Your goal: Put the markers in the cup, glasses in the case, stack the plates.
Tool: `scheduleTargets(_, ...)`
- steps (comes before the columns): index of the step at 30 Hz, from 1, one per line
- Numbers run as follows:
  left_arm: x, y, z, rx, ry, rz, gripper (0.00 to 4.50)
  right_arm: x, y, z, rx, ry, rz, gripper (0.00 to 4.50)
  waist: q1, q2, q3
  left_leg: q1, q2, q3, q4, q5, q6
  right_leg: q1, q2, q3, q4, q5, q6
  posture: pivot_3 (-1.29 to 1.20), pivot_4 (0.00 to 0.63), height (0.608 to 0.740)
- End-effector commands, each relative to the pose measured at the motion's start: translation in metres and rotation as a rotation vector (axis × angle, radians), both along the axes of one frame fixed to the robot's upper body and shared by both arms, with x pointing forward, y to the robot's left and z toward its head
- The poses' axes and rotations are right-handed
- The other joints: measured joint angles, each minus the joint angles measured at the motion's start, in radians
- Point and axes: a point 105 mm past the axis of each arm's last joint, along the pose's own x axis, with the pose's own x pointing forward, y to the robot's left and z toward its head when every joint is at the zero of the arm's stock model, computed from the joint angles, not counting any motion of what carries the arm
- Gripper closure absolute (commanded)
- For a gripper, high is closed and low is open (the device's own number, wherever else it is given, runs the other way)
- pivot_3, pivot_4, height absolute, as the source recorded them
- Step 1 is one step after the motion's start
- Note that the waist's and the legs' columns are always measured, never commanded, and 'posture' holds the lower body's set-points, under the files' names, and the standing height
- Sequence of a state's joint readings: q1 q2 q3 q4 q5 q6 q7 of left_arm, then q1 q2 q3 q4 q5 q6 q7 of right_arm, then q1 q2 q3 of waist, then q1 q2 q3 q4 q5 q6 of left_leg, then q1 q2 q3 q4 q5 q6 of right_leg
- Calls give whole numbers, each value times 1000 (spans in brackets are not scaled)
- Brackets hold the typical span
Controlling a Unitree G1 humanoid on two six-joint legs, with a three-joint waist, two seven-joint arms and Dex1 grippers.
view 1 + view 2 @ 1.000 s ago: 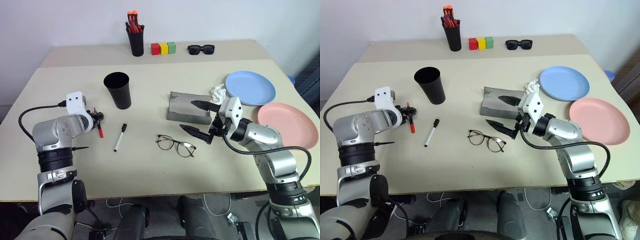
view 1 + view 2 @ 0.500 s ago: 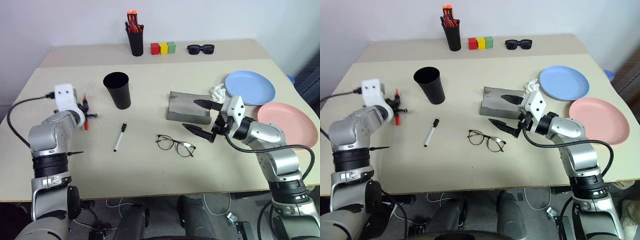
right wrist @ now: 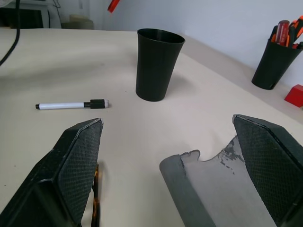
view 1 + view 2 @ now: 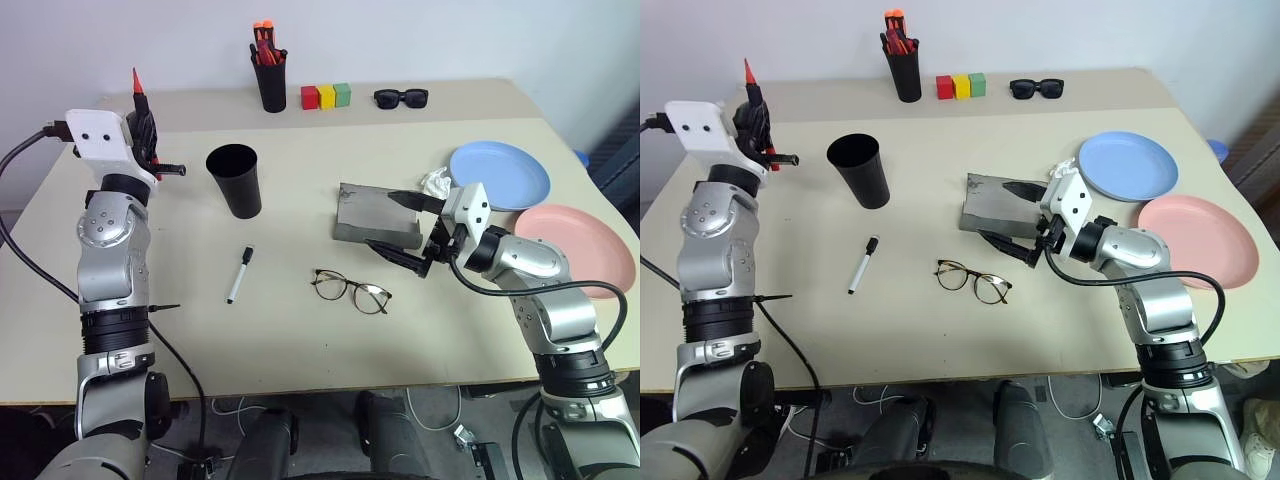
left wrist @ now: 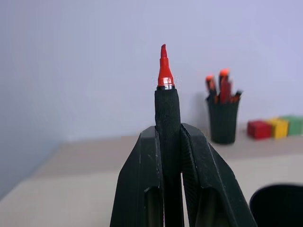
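We see our left gripper [image 4: 140,120] raised, clamped on the red-tipped marker [image 4: 137,88], left of the cup [image 4: 235,180].

I read this as a plain office or lab room set up for testing: a beige desk [image 4: 300,330] against a bare pale wall [image 4: 400,40], a pen holder [image 4: 271,85] and three colored blocks [image 4: 327,96] at twelve o'clock, loose cables [image 4: 440,410] on the floor beneath.
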State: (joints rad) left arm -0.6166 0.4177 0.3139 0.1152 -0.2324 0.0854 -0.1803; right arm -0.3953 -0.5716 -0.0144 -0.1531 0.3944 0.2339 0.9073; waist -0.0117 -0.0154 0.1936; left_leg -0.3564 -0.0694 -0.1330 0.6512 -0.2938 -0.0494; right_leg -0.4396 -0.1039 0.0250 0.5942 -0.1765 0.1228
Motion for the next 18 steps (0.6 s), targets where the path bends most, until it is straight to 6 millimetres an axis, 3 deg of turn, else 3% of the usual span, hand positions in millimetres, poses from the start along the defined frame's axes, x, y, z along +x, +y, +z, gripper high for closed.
scheduleTargets(1, -15, -5, 32, -9, -167, -61, 4465, -3, -1, 11, 10, -50, -5, 0, 0, 0, 0, 0, 0, 0, 0, 0, 0, 0, 0, 0, 0, 0, 0, 0, 150, 740)
scheduleTargets(4, -5, -19, 43, -8, -209, -123, 4465, -2, 0, 10, 9, -52, -6, 0, 6, 0, 0, -1, 0, 0, 1, 0, 0, 0, 0, 0, 0, 0, 0, 0, 150, 740)
scheduleTargets(9, 12, -41, 43, 8, -262, -230, 4465, 1, 0, 15, 16, -65, -9, 0, 3, 0, 0, 1, -1, 0, 2, 0, 0, 3, 0, 0, -1, 1, 1, 0, 150, 740)
scheduleTargets(15, 37, -41, 26, -58, -238, -258, 4465, 0, -4, 18, 20, -68, -21, 0, -3, 0, 0, 1, -1, 0, 2, 0, 1, 3, 0, 0, -1, 1, 2, 0, 150, 740)
scheduleTargets(18, 43, -51, 14, -41, -212, -305, 4465, -5, -8, 26, 89, -59, -18, 0, -1, 0, 0, 0, -1, 0, 2, -1, 1, 3, 0, 0, -1, 1, 2, 0, 150, 740)
